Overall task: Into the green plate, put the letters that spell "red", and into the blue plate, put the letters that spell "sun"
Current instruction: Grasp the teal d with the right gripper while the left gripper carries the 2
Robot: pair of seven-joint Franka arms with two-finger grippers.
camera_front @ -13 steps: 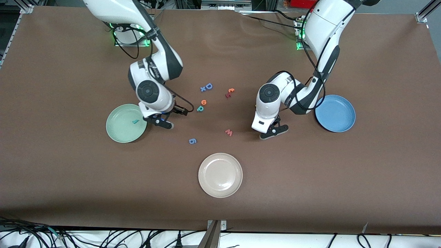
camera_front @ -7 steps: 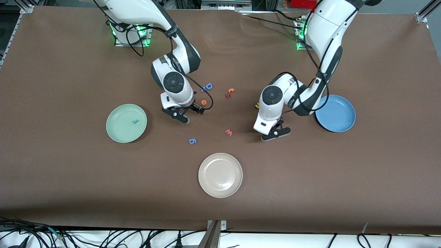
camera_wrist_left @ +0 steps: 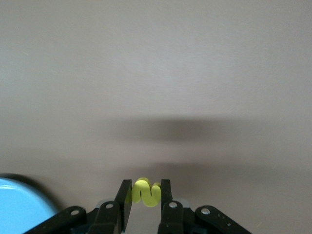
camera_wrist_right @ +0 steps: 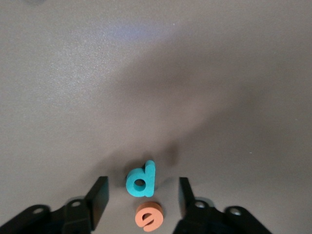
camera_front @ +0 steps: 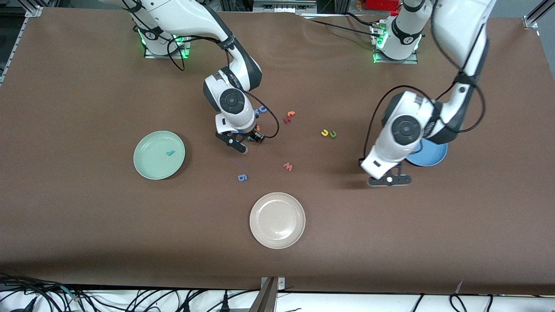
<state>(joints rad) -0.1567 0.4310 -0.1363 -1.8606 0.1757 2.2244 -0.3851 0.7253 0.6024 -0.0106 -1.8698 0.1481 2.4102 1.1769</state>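
My left gripper [camera_wrist_left: 146, 191] is shut on the yellow "s" [camera_wrist_left: 146, 192] and hangs over bare table at the rim of the blue plate [camera_front: 435, 156], which the left arm partly covers. My right gripper [camera_wrist_right: 141, 195] is low over the table, open, with the teal "d" [camera_wrist_right: 141, 179] and the orange "e" [camera_wrist_right: 149, 216] lying between its fingers [camera_wrist_right: 97, 197]. The teal "r" [camera_front: 170, 152] lies in the green plate [camera_front: 149, 167]. A yellow arch letter [camera_front: 324, 133] and a dark green arch letter [camera_front: 333, 134] lie side by side mid-table.
A beige-white plate [camera_front: 277, 234] sits nearest the front camera. Loose on the table are a red "w" [camera_front: 288, 166], a small blue letter [camera_front: 242, 177], a red and orange pair [camera_front: 289, 116], and a blue "D" [camera_front: 261, 110] partly hidden by the right arm.
The right gripper left the green plate and came down over the "d" and "e", its fingers narrowing. The left arm carried the "s" toward the blue plate, uncovering the two arch letters.
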